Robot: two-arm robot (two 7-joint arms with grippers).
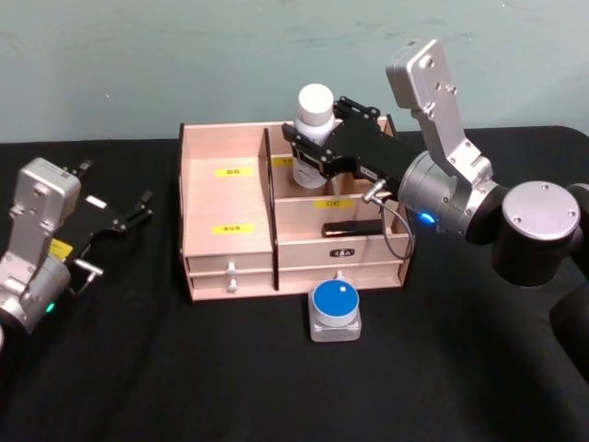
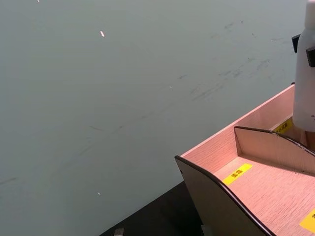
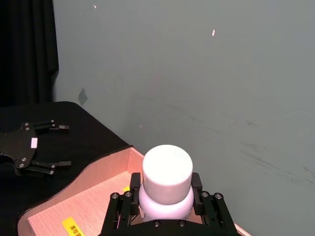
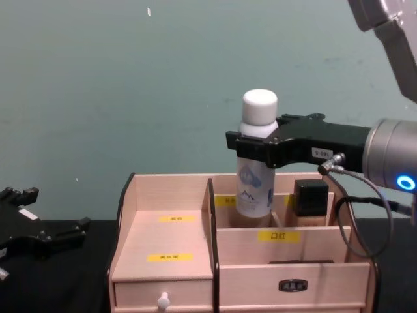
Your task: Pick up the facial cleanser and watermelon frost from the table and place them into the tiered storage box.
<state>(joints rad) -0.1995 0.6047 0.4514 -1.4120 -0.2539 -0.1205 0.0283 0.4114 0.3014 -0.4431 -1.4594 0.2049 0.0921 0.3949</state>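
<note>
The right end effector (image 4: 257,145), clamped on the tall white cylindrical facial cleanser bottle (image 4: 258,104), holds it upright, base down in the light wooden tiered storage box's (image 1: 221,138) rear compartment, while the squat blue-lidded watermelon frost jar (image 1: 335,301) sits on the counter (image 1: 184,368) just before the box and the open left end effector (image 1: 118,186) lies parked aside.

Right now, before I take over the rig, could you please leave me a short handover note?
Right gripper: shut on the facial cleanser just below its cap, holding it upright in a back compartment of the tiered storage box, beside a black-capped bottle. I cannot tell whether it touches the floor.
Left gripper: open, idle, left of the box.
Watermelon frost: on the table in front of the box.
Done: cleanser at the box.
Left: release it, then store the watermelon frost.
</note>
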